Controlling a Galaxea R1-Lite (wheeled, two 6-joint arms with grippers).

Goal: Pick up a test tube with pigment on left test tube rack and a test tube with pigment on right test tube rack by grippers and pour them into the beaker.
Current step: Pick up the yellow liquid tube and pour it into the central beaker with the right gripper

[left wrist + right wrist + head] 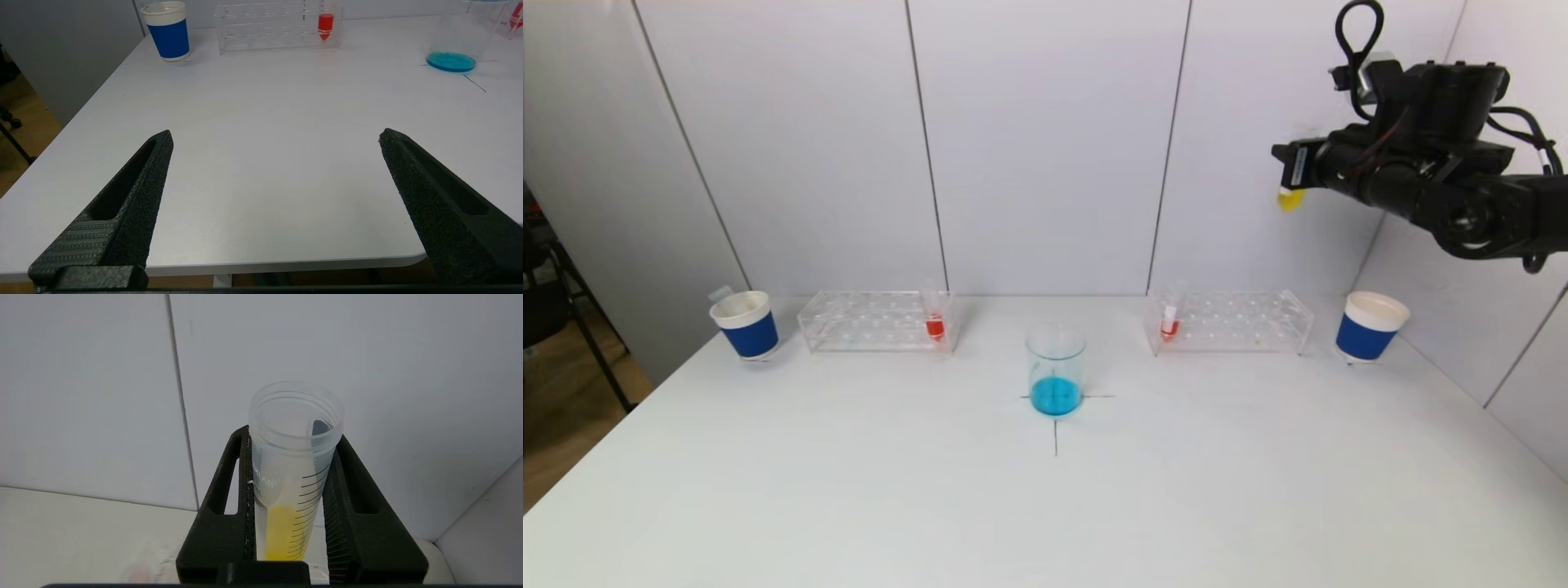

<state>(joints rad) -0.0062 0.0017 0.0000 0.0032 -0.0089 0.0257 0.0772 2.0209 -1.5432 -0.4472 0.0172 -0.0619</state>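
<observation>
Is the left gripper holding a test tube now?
No. The left gripper hangs open over bare table, with nothing between its fingers.

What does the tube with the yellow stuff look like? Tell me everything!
The test tube is clear plastic, open at the top with no cap, with black measuring lines and printed letters on its side. Yellow pigment sits at its bottom. The right gripper holds it upright between black jaws, high above the table, near the wall.
</observation>
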